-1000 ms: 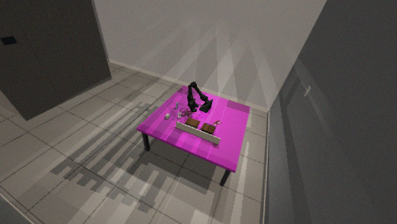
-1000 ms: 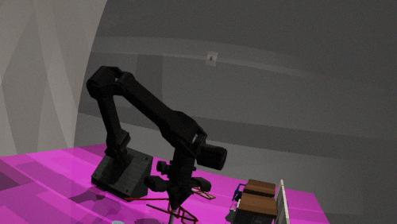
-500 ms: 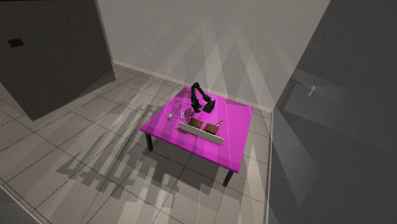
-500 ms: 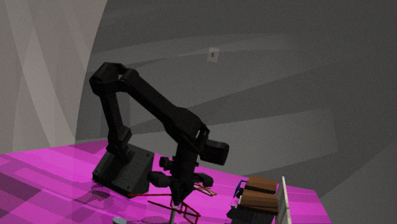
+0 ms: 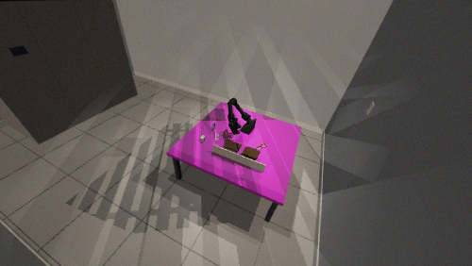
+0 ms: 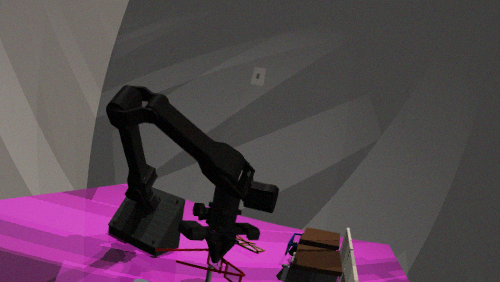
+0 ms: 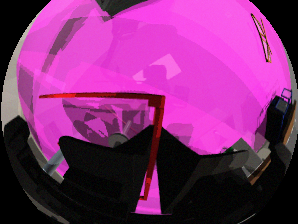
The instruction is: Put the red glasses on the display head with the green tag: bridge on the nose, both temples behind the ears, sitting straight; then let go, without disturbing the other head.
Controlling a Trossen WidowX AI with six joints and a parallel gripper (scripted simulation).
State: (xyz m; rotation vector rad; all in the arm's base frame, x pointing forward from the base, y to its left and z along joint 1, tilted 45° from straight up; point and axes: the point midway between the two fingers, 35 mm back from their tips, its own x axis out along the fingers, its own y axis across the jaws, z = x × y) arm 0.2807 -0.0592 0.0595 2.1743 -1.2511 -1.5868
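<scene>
Hand (image 6: 216, 259) (image 7: 154, 129) points down from the bent arm (image 6: 185, 132) (image 5: 240, 110), nearly closed, gripping the red glasses (image 6: 232, 270) (image 7: 157, 127).

In the exterior view, the table (image 6: 30, 220) and the white board (image 6: 350, 252) are cut off by the bottom edge. In the wrist view, the base (image 7: 120, 6) is cropped at the top, and the red glasses (image 7: 112, 95) are partly hidden by the gripper (image 7: 154, 129). From the top, the tags are too small to be made out.

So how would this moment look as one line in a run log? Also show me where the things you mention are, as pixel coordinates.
claw (image 6: 216, 259) (image 7: 154, 129): shut on red glasses (image 6: 234, 270) (image 7: 102, 95) | glasses: off the heads | display heads (image 6: 316, 261): beside white board (image 6: 349, 255)
</scene>
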